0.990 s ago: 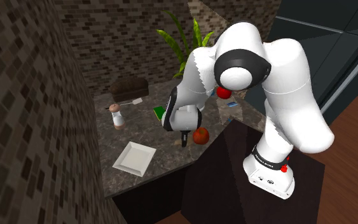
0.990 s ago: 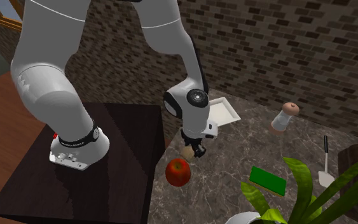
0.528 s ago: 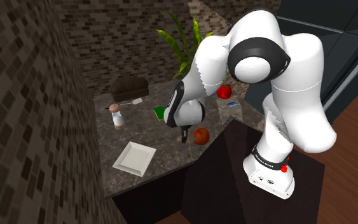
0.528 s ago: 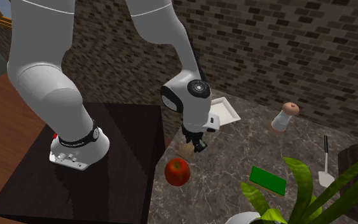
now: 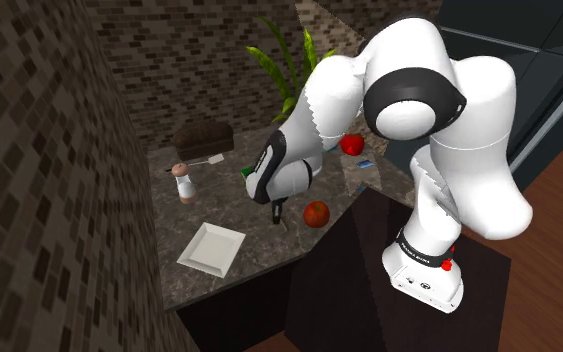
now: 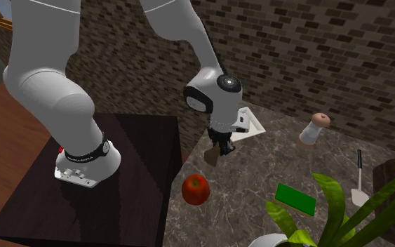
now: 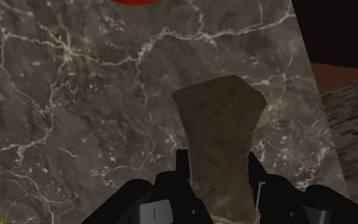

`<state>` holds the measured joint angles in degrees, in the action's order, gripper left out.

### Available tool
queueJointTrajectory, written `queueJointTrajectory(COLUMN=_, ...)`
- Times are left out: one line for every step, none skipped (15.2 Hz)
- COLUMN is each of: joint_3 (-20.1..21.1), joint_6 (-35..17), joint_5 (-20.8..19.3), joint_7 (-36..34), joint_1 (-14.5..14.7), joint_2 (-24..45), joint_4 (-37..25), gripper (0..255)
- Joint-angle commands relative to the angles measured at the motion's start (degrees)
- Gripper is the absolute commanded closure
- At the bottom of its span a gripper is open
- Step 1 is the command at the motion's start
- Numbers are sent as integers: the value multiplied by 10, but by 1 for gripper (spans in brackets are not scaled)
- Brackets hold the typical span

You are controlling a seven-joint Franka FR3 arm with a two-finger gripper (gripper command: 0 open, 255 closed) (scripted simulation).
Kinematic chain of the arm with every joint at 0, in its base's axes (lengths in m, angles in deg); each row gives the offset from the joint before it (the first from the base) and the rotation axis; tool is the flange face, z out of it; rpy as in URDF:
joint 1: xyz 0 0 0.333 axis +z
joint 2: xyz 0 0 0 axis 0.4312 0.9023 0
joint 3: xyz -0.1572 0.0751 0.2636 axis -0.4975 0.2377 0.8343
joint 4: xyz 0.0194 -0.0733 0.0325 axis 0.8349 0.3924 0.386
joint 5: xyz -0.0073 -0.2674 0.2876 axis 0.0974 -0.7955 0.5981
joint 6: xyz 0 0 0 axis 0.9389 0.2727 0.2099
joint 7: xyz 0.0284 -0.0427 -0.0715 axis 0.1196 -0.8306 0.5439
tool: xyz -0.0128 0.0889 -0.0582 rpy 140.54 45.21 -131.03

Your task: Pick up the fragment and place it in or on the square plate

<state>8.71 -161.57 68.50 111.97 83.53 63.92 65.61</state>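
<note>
The fragment (image 7: 220, 140) is a brown, rough, wedge-shaped piece, clasped between my two black fingers and widening past their tips. My gripper (image 7: 219, 163) is shut on it. In the second exterior view the gripper (image 6: 220, 145) hangs a little above the marbled counter with the fragment (image 6: 212, 157) sticking out below it. The white square plate (image 6: 254, 127) lies just beyond the hand, partly hidden by it. In the shoulder view the gripper (image 5: 277, 211) hovers between the plate (image 5: 212, 247) and a red apple (image 5: 316, 213).
The red apple (image 6: 196, 189) lies near the counter's edge by the dark stand (image 6: 83, 203). A pepper mill (image 6: 313, 128), a green box (image 6: 295, 198), a spatula (image 6: 359, 181) and a leafy plant (image 6: 332, 210) stand farther along. Brick walls (image 6: 315, 56) back the counter.
The gripper has risen with the fragment and shifted away from the apple toward the square plate. The arm's elbow has swung with it.
</note>
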Motion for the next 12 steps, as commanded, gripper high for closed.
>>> queueJointTrajectory(joint_3=-8, joint_6=19, joint_5=-23, joint_7=-47, joint_1=24, joint_2=12, joint_4=-29, gripper=255)
queueJointTrajectory(joint_3=-10, joint_6=29, joint_5=-30, joint_7=-65, joint_1=31, joint_2=21, joint_4=-45, gripper=255)
queueJointTrajectory(joint_3=-10, joint_6=38, joint_5=-36, joint_7=-83, joint_1=37, joint_2=30, joint_4=-62, gripper=255)
queueJointTrajectory(joint_3=-11, joint_6=48, joint_5=-42, joint_7=-100, joint_1=44, joint_2=40, joint_4=-80, gripper=255)
queueJointTrajectory(joint_3=-12, joint_6=57, joint_5=-49, joint_7=-116, joint_1=49, joint_2=50, joint_4=-98, gripper=255)
queueJointTrajectory(joint_3=-12, joint_6=67, joint_5=-55, joint_7=-132, joint_1=53, joint_2=59, joint_4=-116, gripper=255)
queueJointTrajectory(joint_3=-12, joint_6=77, joint_5=-60, joint_7=-148, joint_1=57, joint_2=70, joint_4=-136, gripper=255)
queueJointTrajectory(joint_3=-12, joint_6=88, joint_5=-66, joint_7=-164, joint_1=60, joint_2=80, joint_4=-155, gripper=255)
queueJointTrajectory(joint_3=-11, joint_6=98, joint_5=-71, joint_7=-179, joint_1=62, joint_2=91, joint_4=-176, gripper=255)
queueJointTrajectory(joint_3=-11, joint_6=109, joint_5=-76, joint_7=-194, joint_1=64, joint_2=102, joint_4=-197, gripper=255)
queueJointTrajectory(joint_3=-11, joint_6=119, joint_5=-81, joint_7=-208, joint_1=65, joint_2=113, joint_4=-219, gripper=255)
queueJointTrajectory(joint_3=-10, joint_6=130, joint_5=-86, joint_7=-223, joint_1=66, joint_2=124, joint_4=-241, gripper=255)
